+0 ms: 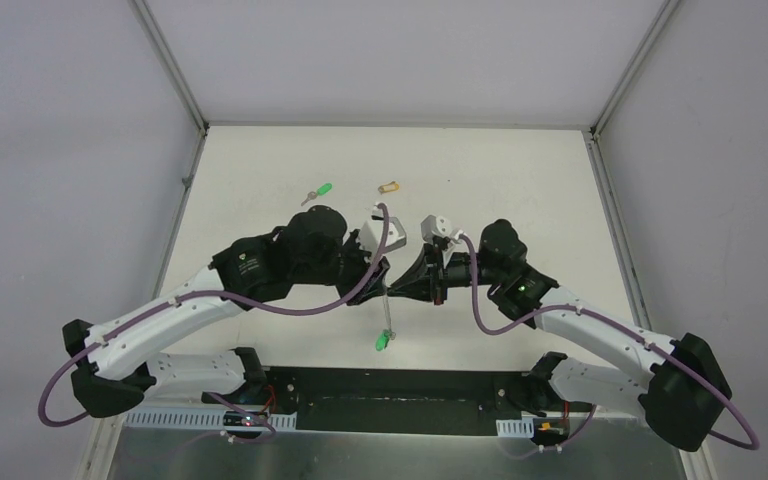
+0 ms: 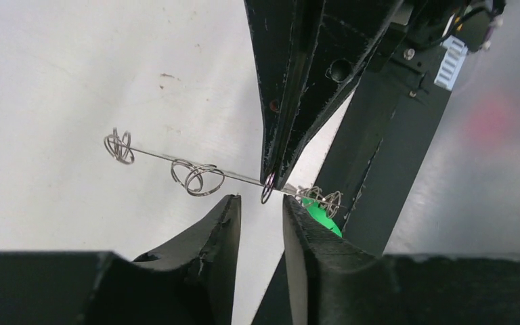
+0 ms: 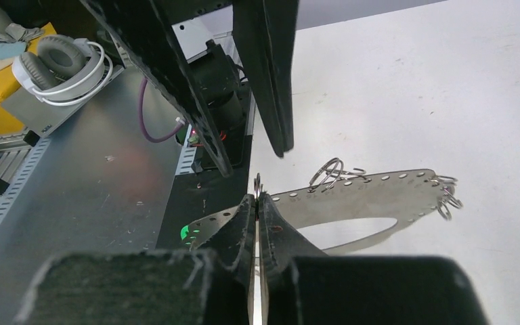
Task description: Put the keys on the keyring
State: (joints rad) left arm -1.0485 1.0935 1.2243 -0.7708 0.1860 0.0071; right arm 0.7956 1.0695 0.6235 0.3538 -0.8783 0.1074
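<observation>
The keyring [image 3: 379,189] is a flat grey metal loop with rows of small holes and little split rings along its rim; in the left wrist view it shows edge-on [image 2: 156,157]. It hangs above the table's near edge [image 1: 388,308]. My right gripper [image 3: 257,200] is shut on one small split ring [image 2: 265,191] of it. A green key [image 1: 383,340] dangles from its lower end [image 2: 323,213]. My left gripper [image 2: 261,203] stands slightly open right by that ring, nothing held between its fingers. Another green key [image 1: 320,190] and a yellow-tan key [image 1: 388,186] lie far back on the table.
The white table [image 1: 520,180] is fenced by grey walls and a metal frame. A black base strip [image 1: 390,385] runs along the near edge. Off the table, headphones [image 3: 61,61] rest on a yellow box beside a metal bench [image 3: 88,183].
</observation>
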